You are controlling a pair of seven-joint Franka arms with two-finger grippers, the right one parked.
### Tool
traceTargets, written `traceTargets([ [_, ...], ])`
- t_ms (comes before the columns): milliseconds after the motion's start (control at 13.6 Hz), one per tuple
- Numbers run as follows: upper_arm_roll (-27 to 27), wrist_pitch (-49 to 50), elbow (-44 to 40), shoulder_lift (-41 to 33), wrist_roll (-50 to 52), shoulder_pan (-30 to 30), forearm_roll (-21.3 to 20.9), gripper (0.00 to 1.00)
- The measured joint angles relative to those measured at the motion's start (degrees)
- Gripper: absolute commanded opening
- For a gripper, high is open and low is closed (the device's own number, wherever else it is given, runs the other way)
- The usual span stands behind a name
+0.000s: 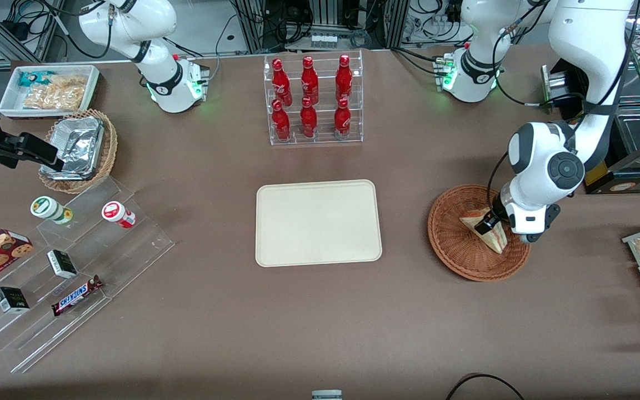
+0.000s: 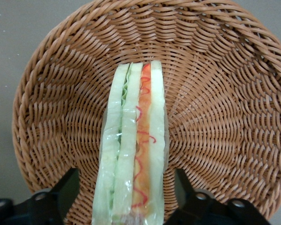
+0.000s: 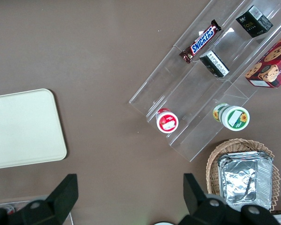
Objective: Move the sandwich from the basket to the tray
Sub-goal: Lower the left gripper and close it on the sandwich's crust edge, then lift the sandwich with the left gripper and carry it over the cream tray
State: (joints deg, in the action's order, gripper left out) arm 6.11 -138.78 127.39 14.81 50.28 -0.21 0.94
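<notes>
Here the gripper [image 1: 491, 222] sits above the basket [image 1: 453, 244] at the right of the front frame, its fingers [image 2: 65, 187] spread apart on either side of the sandwich [image 2: 133, 145]. They seem not to touch the bread yet, and the wrist picture shows the tips. The tray [image 1: 318, 222] lies bare at mid-frame, well apart from the basket.

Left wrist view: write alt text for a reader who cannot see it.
The left arm's pincer is open, one finger on each side of a wrapped sandwich lying in a round reddish-brown wicker basket. The sandwich's cut side faces the camera, showing white bread with green and red filling layers. Brown table shows around the basket's rim.
</notes>
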Motion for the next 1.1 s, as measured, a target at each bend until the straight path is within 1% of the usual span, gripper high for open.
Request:
traceTargets([
  [294,0.0,-0.1,-1.1,0.3,0.0,0.0,0.0,0.06],
  [441,0.0,2.2,-3.2,0.1,-0.1,0.0,0.0,0.06],
  [588,0.0,11.0,-8.4,-0.8,-0.5,0.0,0.0,0.06],
  [809,0.2,26.5,-19.2,-3.5,-2.5,-1.1,-0.1,0.06],
  [956,0.3,33.7,-25.3,-4.6,-2.8,-4.1,-0.6,0.06],
  [1103,0.6,37.4,-29.2,-4.6,-2.7,-9.1,-1.4,0.07],
])
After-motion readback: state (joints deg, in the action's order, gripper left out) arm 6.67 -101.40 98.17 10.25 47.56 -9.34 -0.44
